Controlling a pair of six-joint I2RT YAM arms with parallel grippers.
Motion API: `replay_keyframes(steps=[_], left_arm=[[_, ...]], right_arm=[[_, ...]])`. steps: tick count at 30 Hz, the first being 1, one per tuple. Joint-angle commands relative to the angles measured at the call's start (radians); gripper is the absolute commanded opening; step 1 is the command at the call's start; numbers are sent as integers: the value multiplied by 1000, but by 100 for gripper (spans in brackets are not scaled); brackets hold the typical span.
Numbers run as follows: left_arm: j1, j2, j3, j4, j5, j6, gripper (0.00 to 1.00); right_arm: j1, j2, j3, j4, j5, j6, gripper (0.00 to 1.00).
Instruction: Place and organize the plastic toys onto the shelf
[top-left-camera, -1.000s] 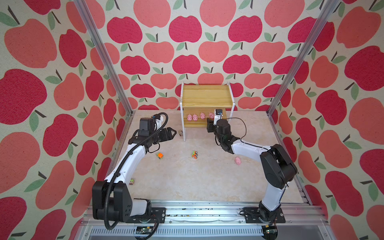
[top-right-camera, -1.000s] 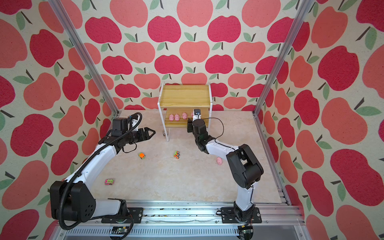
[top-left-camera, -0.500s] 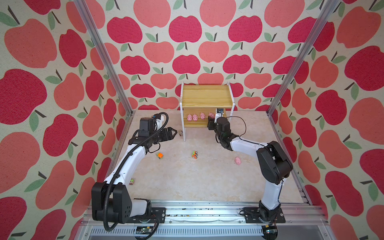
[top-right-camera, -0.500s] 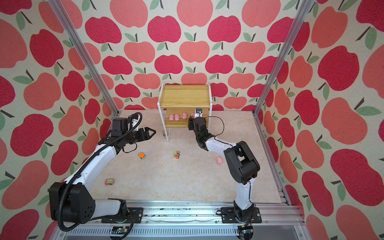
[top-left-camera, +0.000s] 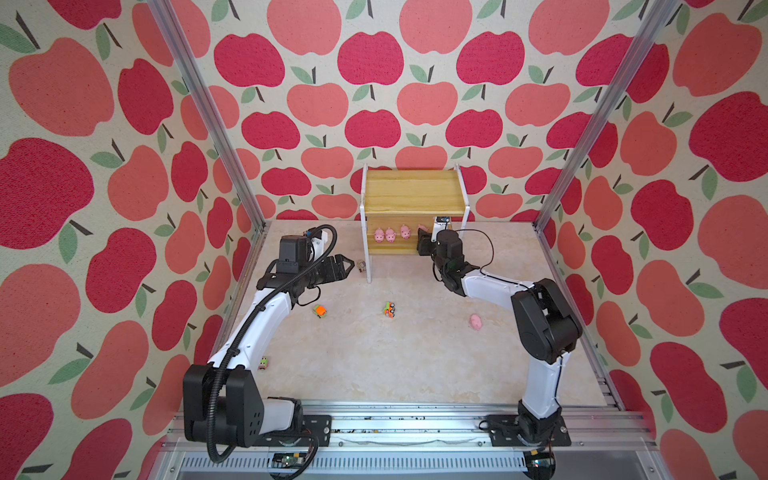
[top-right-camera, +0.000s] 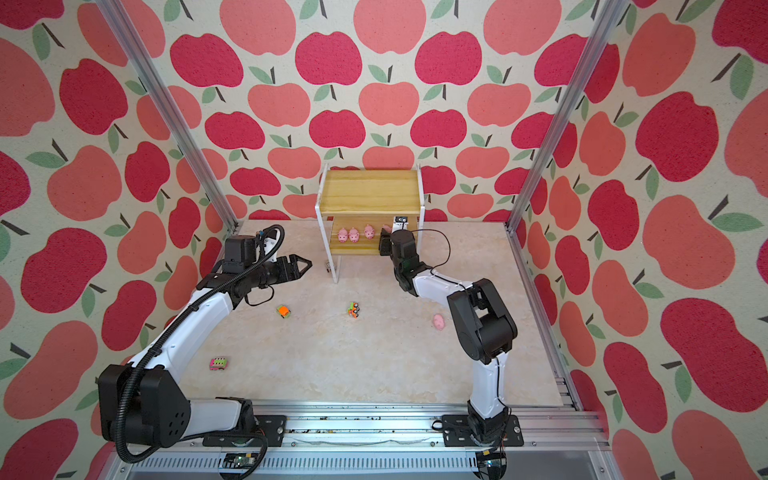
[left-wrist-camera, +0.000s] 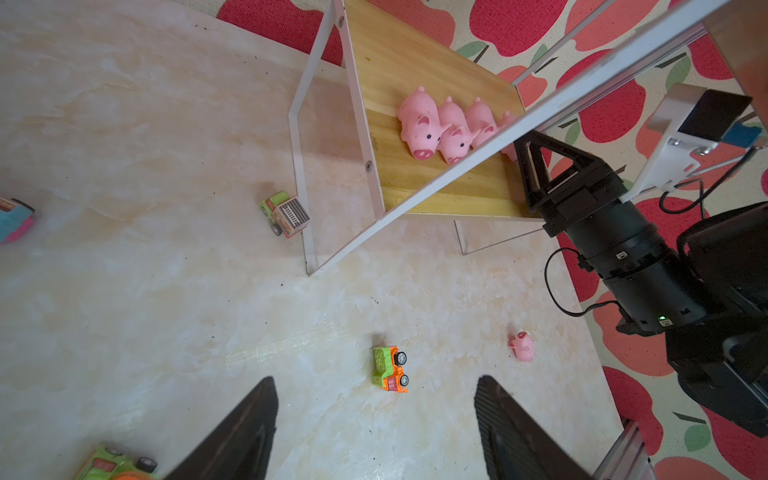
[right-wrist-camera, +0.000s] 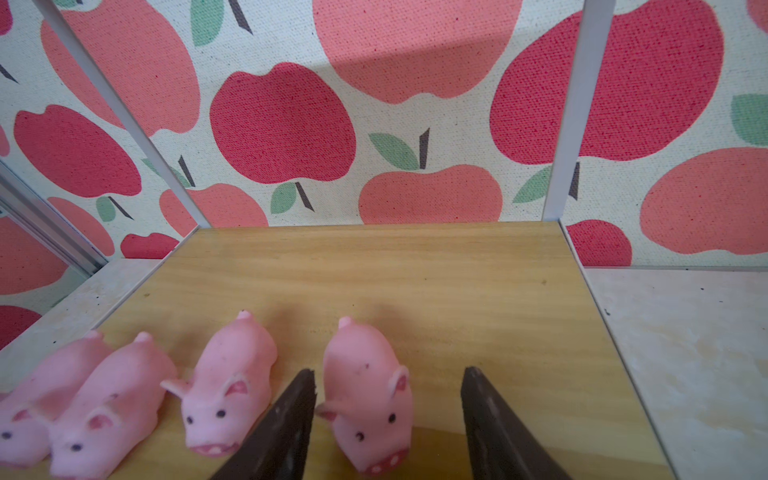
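I operate inside a robotics lab test cell. Identifying features:

- Aluminium frame posts bound the workspace.
- Apple-print fabric walls close three sides.
- My left arm and right arm are bolted to a slotted metal rail along the front of a marble-look tabletop.
- Cable conduit runs exposed.

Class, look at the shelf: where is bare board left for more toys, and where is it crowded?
The top board is bare. On the lower board, the strip behind the four pigs, toward the wall, is free. Its front edge is crowded: the pigs stand in a row there, and the open right gripper straddles the last pig.
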Motion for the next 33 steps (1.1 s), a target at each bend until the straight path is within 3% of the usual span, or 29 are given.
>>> replay_keyframes(steps=[1, 15, 23, 33], left_arm=[[-5, -10, -14, 8, 13, 10, 77], [-5, -9, -11, 9, 16, 10, 77], [-5, -7, -12, 10, 16, 11, 77], [-3, -1, -9, 12, 21, 10, 76]], right_arm=[[-7, 28, 31, 13, -46, 6, 57], [-8, 34, 40, -6, -79, 2, 31], [-9, 26, 41, -6, -93, 3, 23], [-9, -4, 23, 7, -106, 24, 21]])
